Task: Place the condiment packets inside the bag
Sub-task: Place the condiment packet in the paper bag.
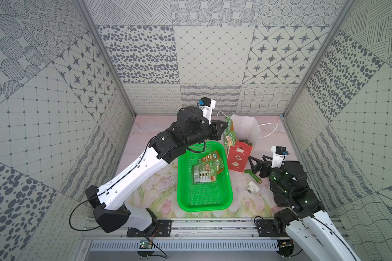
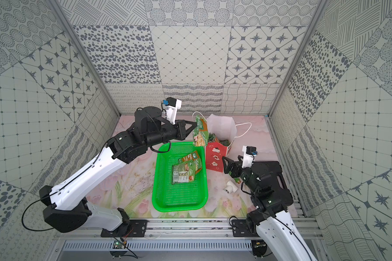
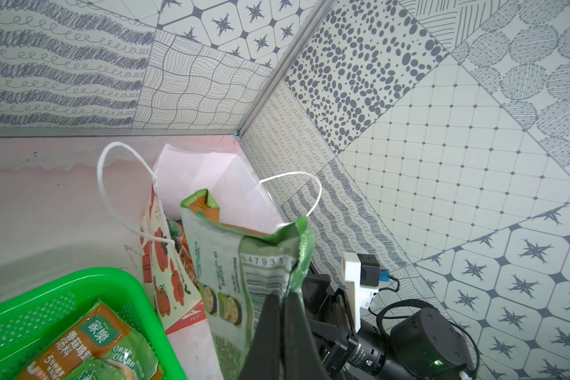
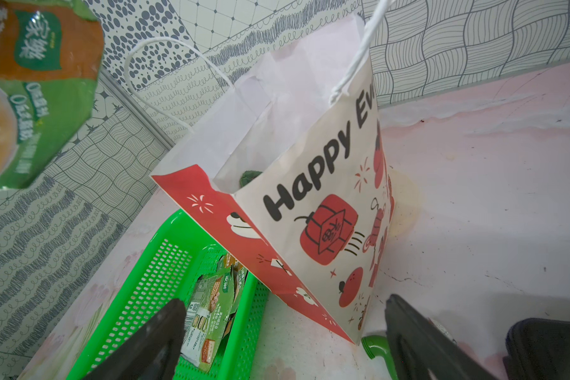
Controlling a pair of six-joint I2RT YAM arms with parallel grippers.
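Observation:
The bag (image 1: 239,158) stands open right of the basket, red in front and white inside (image 3: 208,174); its side reads "Happy" (image 4: 310,184). Dark green condiment packets (image 1: 247,142) lie inside it. My left gripper (image 1: 225,124) is shut on the edge of a large green and orange packet (image 3: 231,263). That packet hangs at the bag's left rim, seen in both top views (image 2: 199,133). A few more packets (image 1: 207,169) lie in the basket (image 4: 211,306). My right gripper (image 1: 252,165) is open and empty, well above the table by the bag's near right corner (image 4: 285,304).
The green mesh basket (image 1: 204,198) sits mid-table, touching the bag's left side. A green bent tube (image 1: 254,176) and a white fitting (image 1: 252,187) lie by the right arm. Enclosure walls stand close behind and to the right of the bag.

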